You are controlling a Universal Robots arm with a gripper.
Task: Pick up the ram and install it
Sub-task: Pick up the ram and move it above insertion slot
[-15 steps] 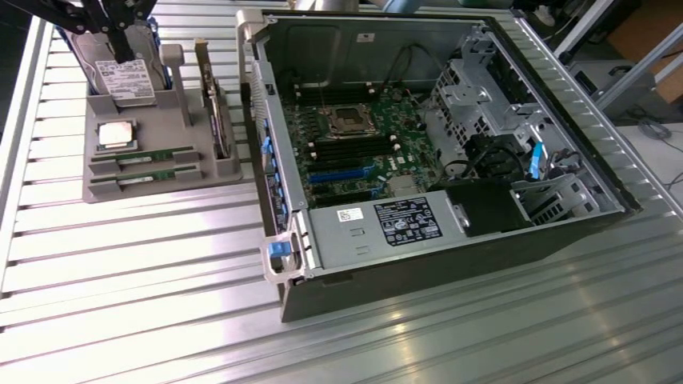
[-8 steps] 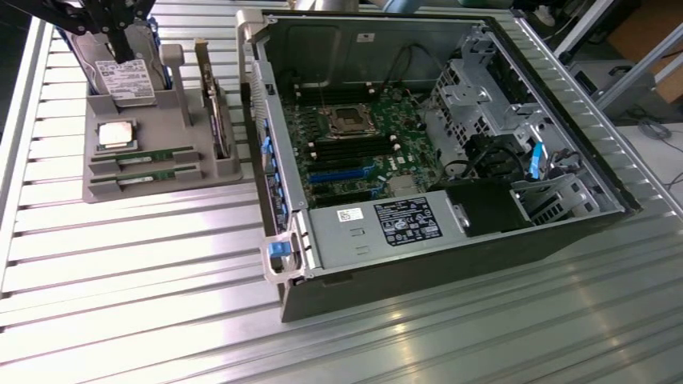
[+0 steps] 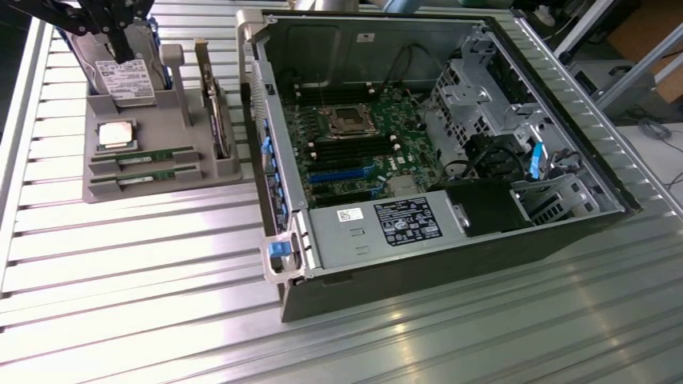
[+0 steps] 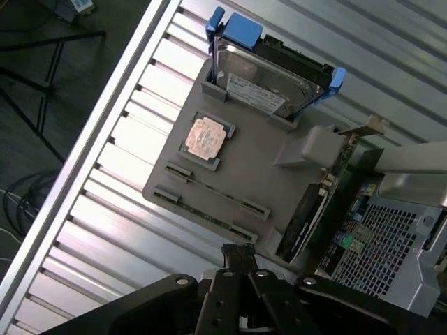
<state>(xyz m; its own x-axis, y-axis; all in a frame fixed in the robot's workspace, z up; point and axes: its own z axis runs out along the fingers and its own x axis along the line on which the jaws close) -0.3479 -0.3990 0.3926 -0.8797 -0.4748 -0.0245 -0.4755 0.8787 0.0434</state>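
Two sticks of ram (image 3: 143, 154) are lying in the grey holder (image 3: 160, 120), none being installed yet; the gripper (image 4: 237, 251) is hovering above it, closed, gripping nothing

We find the ram (image 3: 144, 155) open from above; the hard drive (image 3: 120, 76) stands farther back, a card (image 3: 217, 112) and computer case (image 3: 427, 272) on the exterior view's right.
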